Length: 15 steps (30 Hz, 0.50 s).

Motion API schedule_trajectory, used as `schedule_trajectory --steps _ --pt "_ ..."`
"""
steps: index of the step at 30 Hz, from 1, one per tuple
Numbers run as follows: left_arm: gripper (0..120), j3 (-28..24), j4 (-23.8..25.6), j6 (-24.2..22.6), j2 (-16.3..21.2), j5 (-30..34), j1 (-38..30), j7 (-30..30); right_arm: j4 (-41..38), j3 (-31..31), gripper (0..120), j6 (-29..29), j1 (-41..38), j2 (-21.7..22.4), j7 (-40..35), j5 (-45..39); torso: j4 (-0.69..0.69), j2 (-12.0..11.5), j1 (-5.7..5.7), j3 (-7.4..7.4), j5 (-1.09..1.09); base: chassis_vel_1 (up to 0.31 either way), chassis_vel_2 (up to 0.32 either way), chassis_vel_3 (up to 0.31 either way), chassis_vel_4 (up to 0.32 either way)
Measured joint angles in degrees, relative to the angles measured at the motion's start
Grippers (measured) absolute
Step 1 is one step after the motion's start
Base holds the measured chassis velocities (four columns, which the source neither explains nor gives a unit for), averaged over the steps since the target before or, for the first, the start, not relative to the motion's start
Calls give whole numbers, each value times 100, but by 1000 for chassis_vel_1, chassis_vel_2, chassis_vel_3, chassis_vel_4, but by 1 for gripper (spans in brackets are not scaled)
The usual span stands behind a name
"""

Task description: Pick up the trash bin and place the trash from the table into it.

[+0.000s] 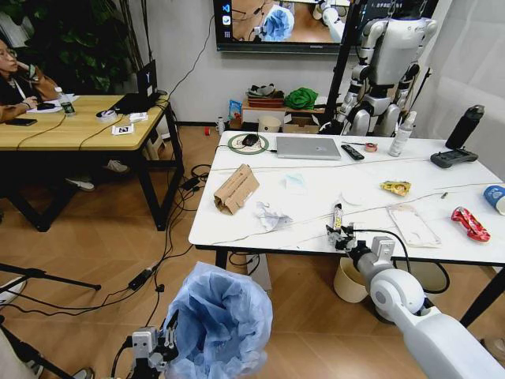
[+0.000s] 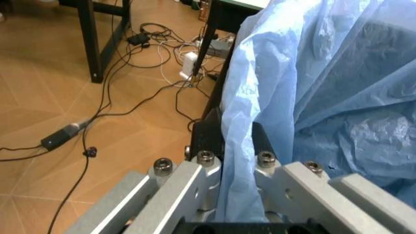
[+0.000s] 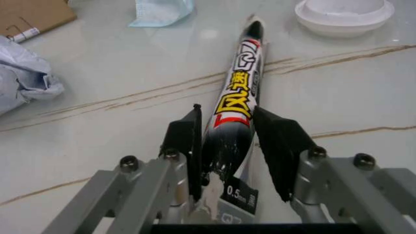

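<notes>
Half the black wrapper (image 3: pixel 235 112) hand-hidden (image 3: pixel 229 146)

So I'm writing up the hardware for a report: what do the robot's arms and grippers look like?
The right arm is smooth white-grey with rounded joints and a black cable looping by its wrist. The right gripper and left gripper match: silver-grey metal bars with round-headed bolts, tipped with black wedge-shaped pads.

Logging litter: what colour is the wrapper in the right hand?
Black wrapper with yellow and red print; right wrist view.
</notes>
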<state>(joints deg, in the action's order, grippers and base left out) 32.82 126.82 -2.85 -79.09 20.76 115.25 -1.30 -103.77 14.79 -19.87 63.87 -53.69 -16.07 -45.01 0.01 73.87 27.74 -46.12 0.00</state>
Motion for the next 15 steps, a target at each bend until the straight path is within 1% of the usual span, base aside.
schedule_trajectory --steps 1,2,3,4,6,8,15 --pt "0 1 -3 3 1 0 -3 0 10 -3 23 -10 -3 0 0 3 0 0 0 0 0 0 0 0 0" --pt "0 3 -3 5 3 1 -4 0 25 -9 19 -14 -7 -2 -1 10 0 0 0 0 0 0 0 0 0" --pt "0 3 -3 5 3 1 -4 0 25 -9 19 -14 -7 -2 -1 10 0 0 0 0 0 0 0 0 0" --pt "0 10 -3 7 8 7 -4 0 43 -19 16 -17 -14 -8 -1 23 0 0 0 0 0 0 0 0 0" --pt "0 21 -2 9 21 24 -4 -1 64 -33 7 -24 -22 -15 -2 43 0 0 0 0 0 0 0 0 0" --pt "0 30 -2 11 34 37 -11 -2 73 -37 0 -31 -25 -15 -1 52 0 0 0 0 -1 0 0 0 0" --pt "0 -9 -2 -13 43 59 -58 8 21 39 0 -39 11 -3 11 5 0 0 0 0 1 0 0 0 0"
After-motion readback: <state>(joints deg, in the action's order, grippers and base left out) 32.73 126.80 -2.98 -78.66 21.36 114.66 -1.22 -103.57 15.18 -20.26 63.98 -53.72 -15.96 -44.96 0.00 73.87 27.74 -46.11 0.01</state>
